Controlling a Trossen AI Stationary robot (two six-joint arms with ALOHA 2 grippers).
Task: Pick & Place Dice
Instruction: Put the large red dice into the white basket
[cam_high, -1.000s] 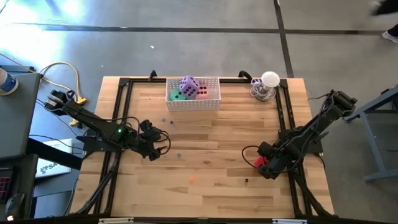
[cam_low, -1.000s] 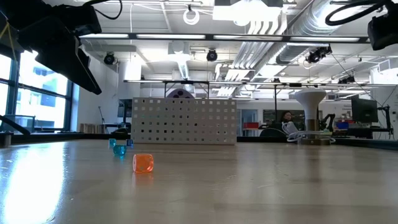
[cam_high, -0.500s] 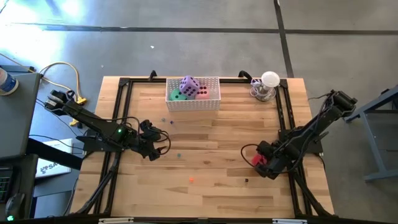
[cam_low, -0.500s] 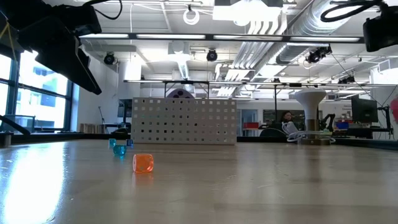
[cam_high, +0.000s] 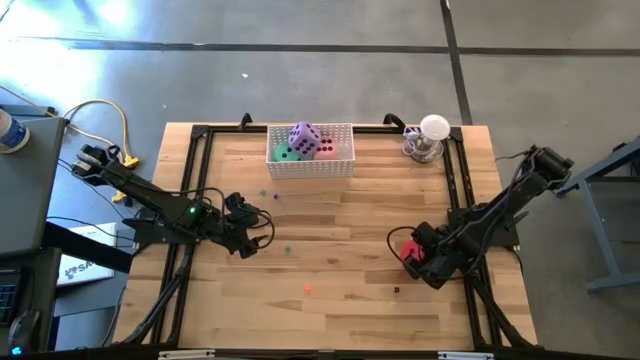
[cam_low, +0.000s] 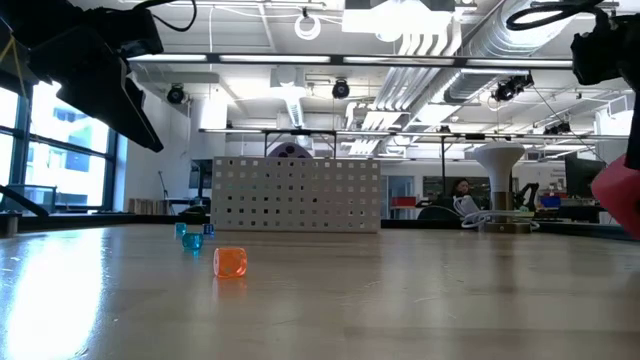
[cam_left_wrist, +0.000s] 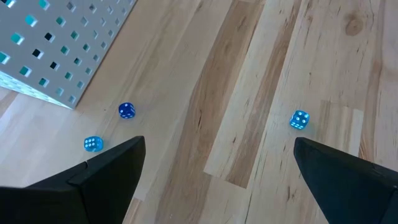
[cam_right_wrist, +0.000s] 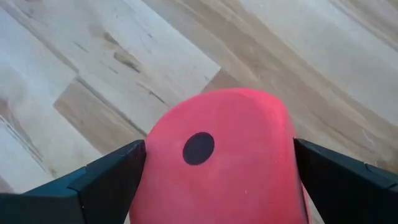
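The red die, one dark pip facing the camera, fills the gap between the fingers of my right gripper at the table's right middle. Its corner shows at the right edge of the low view. The purple die, green die and pink die lie in the white perforated basket at the far edge. My left gripper hangs open over the left middle of the table, its fingers above bare wood. My right gripper has the red die between its two open fingers, one on each opposite side, coming steeply from above. The die's top bulges rounded between them. It sits tilted there. Whether its underside rests on the wood I cannot tell.
Tiny blue dice lie under my left gripper, and a tiny orange one lies toward the near edge. A white lamp-shaped thing stands at the far right. Black rails run along the table's sides.
My right gripper, still open around the red die, has rolled its wrist and tipped steeper, shifting the die a little toward the table's left and far side. The die has come into the low view at its right edge.
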